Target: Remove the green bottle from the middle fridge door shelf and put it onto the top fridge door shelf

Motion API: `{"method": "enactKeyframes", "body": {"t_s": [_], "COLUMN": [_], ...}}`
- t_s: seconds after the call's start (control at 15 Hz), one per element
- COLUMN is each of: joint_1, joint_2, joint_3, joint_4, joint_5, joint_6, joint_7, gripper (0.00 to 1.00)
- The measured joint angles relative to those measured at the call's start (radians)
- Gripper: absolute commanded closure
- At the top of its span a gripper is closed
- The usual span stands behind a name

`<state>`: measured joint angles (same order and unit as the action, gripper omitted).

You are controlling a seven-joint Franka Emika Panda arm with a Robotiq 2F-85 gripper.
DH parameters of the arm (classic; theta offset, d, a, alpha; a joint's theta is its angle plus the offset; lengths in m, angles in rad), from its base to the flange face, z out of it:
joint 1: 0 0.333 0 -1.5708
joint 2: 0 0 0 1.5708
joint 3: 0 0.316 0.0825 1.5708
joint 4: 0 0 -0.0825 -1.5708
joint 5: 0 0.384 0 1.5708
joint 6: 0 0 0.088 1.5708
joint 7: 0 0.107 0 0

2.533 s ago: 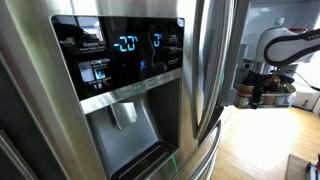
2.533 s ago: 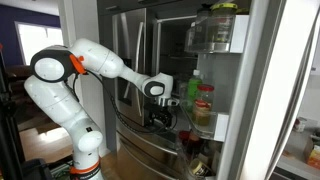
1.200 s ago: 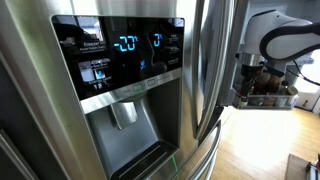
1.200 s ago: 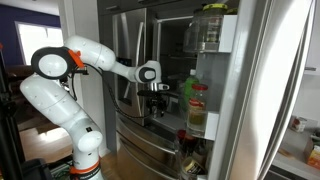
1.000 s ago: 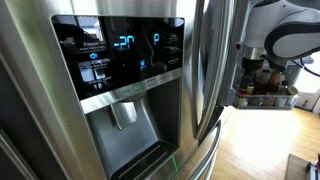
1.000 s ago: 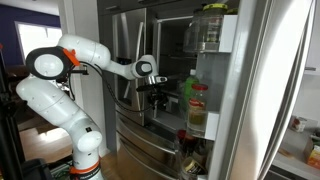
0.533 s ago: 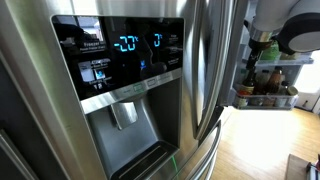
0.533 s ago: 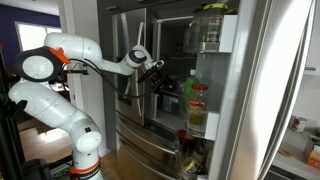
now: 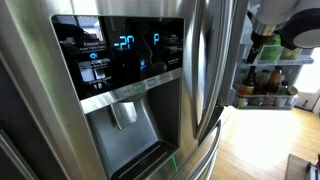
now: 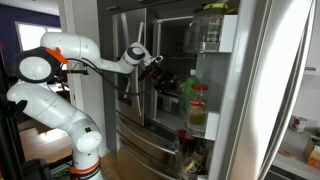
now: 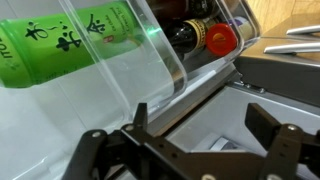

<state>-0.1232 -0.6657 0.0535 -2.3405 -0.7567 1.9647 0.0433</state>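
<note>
The green bottle (image 10: 190, 88) stands in the middle fridge door shelf beside a red-and-white container (image 10: 199, 106). In the wrist view the green bottle (image 11: 62, 42) has a printed label and sits behind the shelf's clear wall (image 11: 150, 62). It also shows as a light green shape in an exterior view (image 9: 267, 50). My gripper (image 10: 164, 79) hangs just in front of that shelf, apart from the bottle. In the wrist view my gripper (image 11: 202, 125) is open and empty, below the shelf wall. The top door shelf (image 10: 214, 33) is above.
A jar with a yellow lid stands in the top shelf (image 10: 220, 8). Dark bottles and a red cap (image 11: 222, 38) stand below the green bottle. Brown bottles (image 9: 266, 88) fill the lower door shelf. The closed steel door with the dispenser (image 9: 125, 110) is close by.
The arm has lifted and swung the gripper up from the lower shelf level to the middle shelf, turning the wrist. The gripper stayed empty.
</note>
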Motion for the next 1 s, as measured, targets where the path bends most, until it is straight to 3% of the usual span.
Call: {"method": "enactKeyframes", "body": {"t_s": [0.27,0.53,1.0], "joint_1": [-0.016,-0.057,-0.076], "joint_2": [-0.005,-0.005,-0.005], "joint_3": [-0.015,-0.022,-0.024], "joint_4": [0.012,0.013,0.013], "joint_5": [-0.116,-0.126,-0.126], "joint_6": [0.124,0.133,0.133], "joint_7": [0.153,0.341,0.390], "gripper": [0.00,0.00,0.00]}}
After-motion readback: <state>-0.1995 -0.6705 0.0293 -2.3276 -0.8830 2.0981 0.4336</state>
